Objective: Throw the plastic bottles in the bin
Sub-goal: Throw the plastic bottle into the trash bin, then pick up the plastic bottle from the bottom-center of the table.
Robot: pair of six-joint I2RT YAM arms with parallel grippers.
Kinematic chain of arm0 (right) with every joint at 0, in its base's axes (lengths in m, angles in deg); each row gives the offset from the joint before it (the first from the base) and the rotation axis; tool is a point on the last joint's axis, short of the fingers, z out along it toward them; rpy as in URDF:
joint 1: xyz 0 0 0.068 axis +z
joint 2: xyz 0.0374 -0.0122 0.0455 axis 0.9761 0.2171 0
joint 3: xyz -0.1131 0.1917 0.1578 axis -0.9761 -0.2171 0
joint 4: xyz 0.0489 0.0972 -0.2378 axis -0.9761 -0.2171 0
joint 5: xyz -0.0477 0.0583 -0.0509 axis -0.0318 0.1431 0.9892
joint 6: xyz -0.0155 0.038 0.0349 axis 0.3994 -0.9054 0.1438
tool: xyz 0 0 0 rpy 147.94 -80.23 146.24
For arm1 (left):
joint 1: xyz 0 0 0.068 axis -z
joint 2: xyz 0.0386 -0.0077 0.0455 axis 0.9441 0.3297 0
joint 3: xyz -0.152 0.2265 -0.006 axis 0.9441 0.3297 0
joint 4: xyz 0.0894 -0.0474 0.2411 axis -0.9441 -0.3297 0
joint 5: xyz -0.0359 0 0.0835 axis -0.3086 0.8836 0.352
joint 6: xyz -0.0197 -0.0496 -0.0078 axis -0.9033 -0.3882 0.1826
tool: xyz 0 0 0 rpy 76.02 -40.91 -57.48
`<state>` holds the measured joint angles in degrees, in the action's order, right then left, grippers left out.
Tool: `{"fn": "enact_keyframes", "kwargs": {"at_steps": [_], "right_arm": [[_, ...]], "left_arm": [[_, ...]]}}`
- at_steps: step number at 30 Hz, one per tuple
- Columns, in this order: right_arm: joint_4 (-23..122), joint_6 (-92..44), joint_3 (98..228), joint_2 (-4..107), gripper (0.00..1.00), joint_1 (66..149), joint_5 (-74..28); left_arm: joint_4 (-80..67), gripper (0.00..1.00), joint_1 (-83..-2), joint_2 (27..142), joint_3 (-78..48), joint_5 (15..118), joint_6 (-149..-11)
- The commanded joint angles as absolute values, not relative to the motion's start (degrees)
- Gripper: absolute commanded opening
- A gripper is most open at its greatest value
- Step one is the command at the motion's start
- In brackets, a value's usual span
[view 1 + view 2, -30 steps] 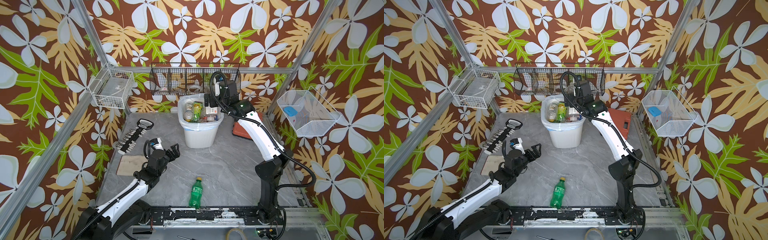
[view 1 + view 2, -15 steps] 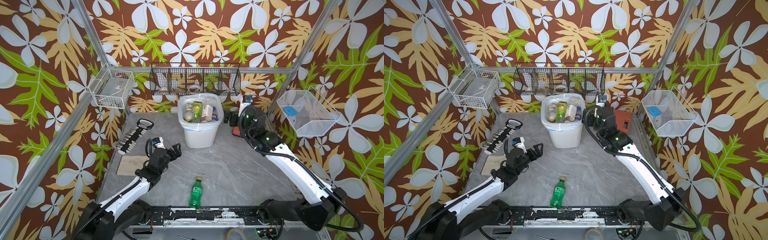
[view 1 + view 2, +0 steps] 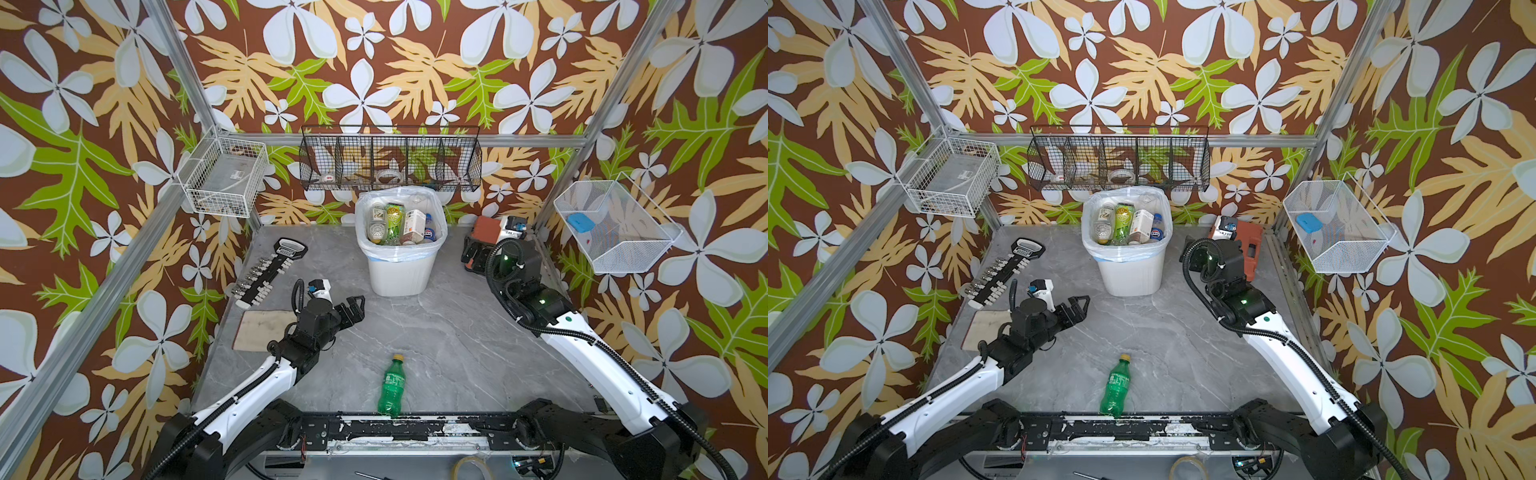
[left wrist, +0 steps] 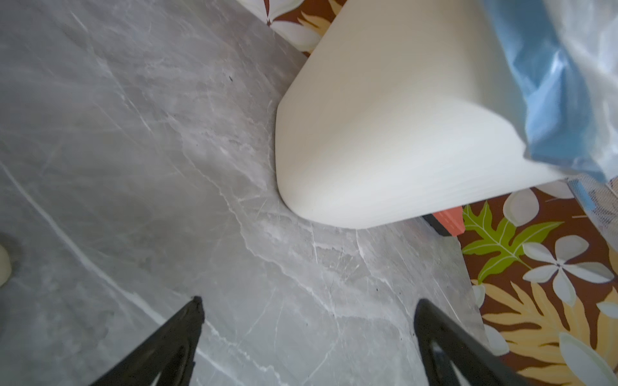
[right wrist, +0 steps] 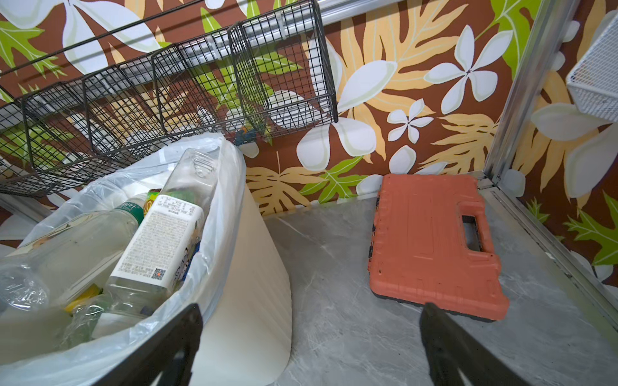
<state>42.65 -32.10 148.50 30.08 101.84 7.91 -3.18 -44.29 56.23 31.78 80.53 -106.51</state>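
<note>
A grey marble-patterned tabletop sits inside walls of brown floral wallpaper. A flat orange-red plastic tool case lies in the far right corner, handle slot towards the side wall. On the left, a long black socket rack with silver sockets lies diagonally, and a tan work glove lies just beside its near end. A black wire basket with compartments hangs on the back wall. A white wire basket hangs at the left. At the right, a white mesh basket holds a small blue object.
</note>
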Motion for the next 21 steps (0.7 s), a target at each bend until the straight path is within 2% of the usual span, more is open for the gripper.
{"fn": "enact_keyframes", "kwargs": {"at_steps": [1, 5, 11, 21], "right_arm": [[43.7, -32.8, 148.7, 30.8, 0.99, 101.8, 8.0], [43.8, -33.9, 148.7, 31.7, 0.99, 101.9, 7.4], [44.8, -34.7, 147.0, 31.1, 1.0, 101.8, 7.7], [46.6, -36.4, 147.5, 34.5, 1.0, 101.9, 4.0]], "left_arm": [[-12.0, 0.98, -42.5, 52.7, 32.3, 76.8, -108.0], [-21.0, 0.98, -35.3, 48.9, 30.5, 79.4, -109.0], [-33.2, 0.97, -19.5, 44.9, 27.8, 88.1, -116.1], [-35.0, 0.96, -0.7, 56.9, 22.6, 95.3, -124.7]]}}
